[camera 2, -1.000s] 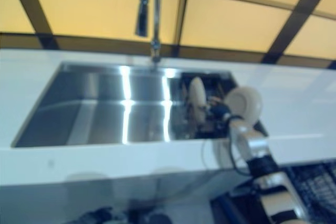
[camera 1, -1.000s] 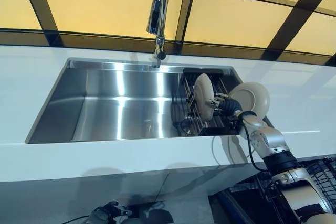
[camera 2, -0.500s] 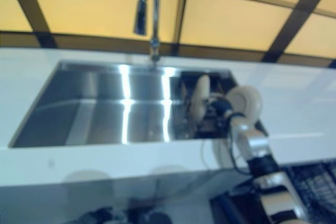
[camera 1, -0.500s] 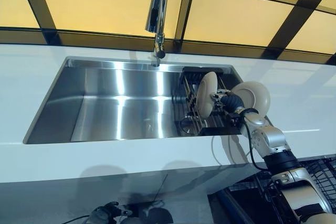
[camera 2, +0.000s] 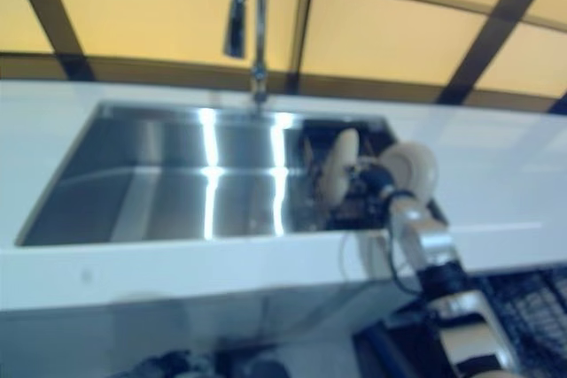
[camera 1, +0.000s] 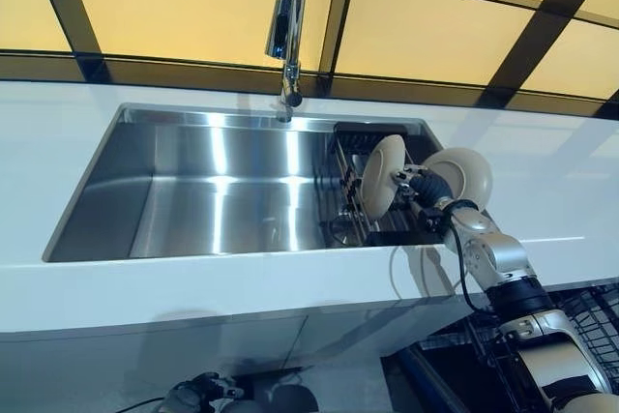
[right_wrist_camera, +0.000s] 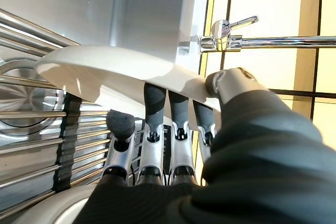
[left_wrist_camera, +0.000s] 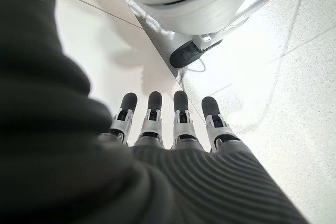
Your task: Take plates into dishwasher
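A cream plate [camera 1: 380,190] stands on edge in the dark wire rack [camera 1: 350,148] at the right end of the sink. My right hand [camera 1: 418,187] reaches in from the right and pinches this plate [right_wrist_camera: 105,69]: its fingers [right_wrist_camera: 156,103] lie behind the plate and its thumb [right_wrist_camera: 227,83] presses over the rim. A second cream plate [camera 1: 459,177] stands just right of that hand. My left hand [camera 1: 198,396] hangs low by the floor, with its fingers [left_wrist_camera: 181,114] straight and nothing in them.
The steel sink [camera 1: 213,191] is sunk into a white counter [camera 1: 77,278], with a tall tap [camera 1: 288,26] at its back edge. A black wire basket [camera 1: 592,316] shows below the counter at the lower right.
The held plate has tipped from leaning left to leaning right and sits slightly higher in the rack. My right hand rose a little with it. My left hand has not moved.
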`<state>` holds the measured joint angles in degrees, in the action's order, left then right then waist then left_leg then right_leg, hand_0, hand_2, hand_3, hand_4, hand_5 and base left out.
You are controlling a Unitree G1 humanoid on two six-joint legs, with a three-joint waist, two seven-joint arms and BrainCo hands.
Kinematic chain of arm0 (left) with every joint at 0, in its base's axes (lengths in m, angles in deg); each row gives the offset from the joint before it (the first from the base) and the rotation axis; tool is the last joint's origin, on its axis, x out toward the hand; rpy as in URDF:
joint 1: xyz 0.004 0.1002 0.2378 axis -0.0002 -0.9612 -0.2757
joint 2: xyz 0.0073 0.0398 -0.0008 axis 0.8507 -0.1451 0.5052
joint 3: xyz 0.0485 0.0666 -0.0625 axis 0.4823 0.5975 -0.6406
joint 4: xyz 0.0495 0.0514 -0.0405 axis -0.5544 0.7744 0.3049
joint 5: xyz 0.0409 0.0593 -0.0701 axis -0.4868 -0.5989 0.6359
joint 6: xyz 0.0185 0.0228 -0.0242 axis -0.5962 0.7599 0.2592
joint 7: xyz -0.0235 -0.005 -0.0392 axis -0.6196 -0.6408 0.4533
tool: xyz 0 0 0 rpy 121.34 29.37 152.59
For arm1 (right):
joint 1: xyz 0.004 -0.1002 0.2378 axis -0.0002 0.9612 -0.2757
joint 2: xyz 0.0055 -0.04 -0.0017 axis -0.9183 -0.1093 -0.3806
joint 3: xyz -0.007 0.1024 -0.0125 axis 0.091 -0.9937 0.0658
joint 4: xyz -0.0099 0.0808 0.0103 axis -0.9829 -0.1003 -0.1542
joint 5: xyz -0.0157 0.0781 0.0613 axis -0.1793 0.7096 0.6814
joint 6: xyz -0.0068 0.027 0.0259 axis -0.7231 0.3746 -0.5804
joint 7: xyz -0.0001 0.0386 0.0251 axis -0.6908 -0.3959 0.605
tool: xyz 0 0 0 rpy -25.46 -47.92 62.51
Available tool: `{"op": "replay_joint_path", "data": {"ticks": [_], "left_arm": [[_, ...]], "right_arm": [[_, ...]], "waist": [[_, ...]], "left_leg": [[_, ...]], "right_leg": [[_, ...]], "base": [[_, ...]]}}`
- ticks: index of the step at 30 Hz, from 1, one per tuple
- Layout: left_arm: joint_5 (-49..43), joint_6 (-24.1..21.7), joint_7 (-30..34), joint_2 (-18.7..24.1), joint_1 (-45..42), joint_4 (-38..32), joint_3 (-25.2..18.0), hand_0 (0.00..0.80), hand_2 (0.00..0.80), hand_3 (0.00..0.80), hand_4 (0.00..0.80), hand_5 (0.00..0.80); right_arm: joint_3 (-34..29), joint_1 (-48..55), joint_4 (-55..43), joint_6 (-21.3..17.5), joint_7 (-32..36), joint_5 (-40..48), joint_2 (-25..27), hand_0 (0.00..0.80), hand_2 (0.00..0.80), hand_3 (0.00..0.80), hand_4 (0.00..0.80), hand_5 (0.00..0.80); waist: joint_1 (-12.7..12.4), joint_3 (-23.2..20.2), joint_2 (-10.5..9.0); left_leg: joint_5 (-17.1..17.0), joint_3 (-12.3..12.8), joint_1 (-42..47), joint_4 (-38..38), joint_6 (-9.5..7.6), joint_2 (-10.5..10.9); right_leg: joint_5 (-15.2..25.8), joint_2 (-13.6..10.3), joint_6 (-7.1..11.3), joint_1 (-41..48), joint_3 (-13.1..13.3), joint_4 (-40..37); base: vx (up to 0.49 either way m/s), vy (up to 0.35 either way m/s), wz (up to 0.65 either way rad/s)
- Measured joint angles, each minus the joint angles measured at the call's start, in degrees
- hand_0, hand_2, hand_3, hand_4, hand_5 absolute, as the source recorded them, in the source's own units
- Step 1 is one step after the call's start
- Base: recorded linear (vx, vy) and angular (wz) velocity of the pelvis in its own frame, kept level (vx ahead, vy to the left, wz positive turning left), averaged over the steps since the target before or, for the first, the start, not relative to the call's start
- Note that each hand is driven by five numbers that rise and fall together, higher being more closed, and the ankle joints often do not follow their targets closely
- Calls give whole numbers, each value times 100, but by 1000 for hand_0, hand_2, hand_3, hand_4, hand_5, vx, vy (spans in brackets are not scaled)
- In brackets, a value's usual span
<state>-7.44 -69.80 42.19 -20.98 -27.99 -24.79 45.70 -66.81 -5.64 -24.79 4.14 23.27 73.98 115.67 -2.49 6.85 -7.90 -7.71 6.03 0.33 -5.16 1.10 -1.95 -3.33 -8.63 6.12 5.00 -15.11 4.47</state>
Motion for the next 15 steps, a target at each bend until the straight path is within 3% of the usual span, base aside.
{"op": "replay_joint_path", "data": {"ticks": [8, 15], "left_arm": [[-2, -10, -1, -55, -2, 8, 0, 0, 0, 0, 0, 0], [-173, -56, 0, -52, -6, 9, -10, 0, 0, 0, 0, 0]], "right_arm": [[-4, 0, -2, -165, -313, 0, -60, 800, 800, 800, 800, 800], [-265, -2, -263, -499, -771, 16, 6, 800, 800, 800, 800, 800]], "waist": [[-9, 113, 131], [-10, 122, 107]], "left_leg": [[15, -59, 85, -11, -5, -56], [-28, -39, 8, 34, 5, -12]], "right_leg": [[2, -1, 7, -64, 8, 346], [-109, -15, 12, -33, -67, 78]], "base": [[3, 8, 3], [8, 3, 2]]}}
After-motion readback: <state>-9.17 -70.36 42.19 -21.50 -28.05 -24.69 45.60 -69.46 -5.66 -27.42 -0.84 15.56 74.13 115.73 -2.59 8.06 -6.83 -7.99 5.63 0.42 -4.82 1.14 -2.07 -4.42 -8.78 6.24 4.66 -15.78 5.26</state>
